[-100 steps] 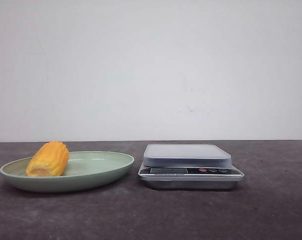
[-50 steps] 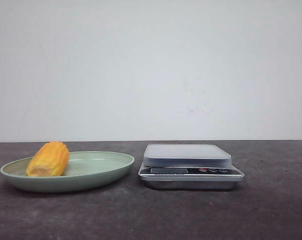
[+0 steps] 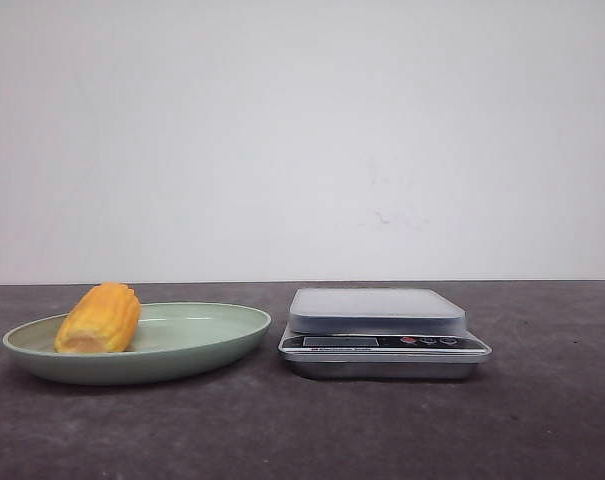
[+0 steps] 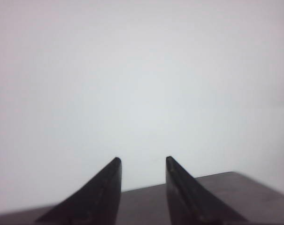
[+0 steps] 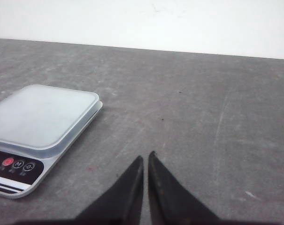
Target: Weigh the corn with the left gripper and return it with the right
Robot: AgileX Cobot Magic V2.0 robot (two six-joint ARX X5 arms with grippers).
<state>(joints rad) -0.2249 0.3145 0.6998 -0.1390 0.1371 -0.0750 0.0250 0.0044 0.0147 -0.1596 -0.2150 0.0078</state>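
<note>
The yellow-orange corn (image 3: 98, 318) lies on the left part of a pale green plate (image 3: 207, 342) in the front view. A grey kitchen scale (image 3: 380, 330) stands right of the plate, its platform bare. Neither gripper shows in the front view. In the left wrist view my left gripper (image 4: 142, 160) is open and empty, pointing at the white wall over the table's far edge; the corn is out of that view. In the right wrist view my right gripper (image 5: 146, 156) is shut and empty above bare table, to the right of the scale (image 5: 41, 117).
The dark grey table (image 3: 542, 420) runs to a white wall at the back. The scale's buttons (image 5: 17, 165) face the front edge.
</note>
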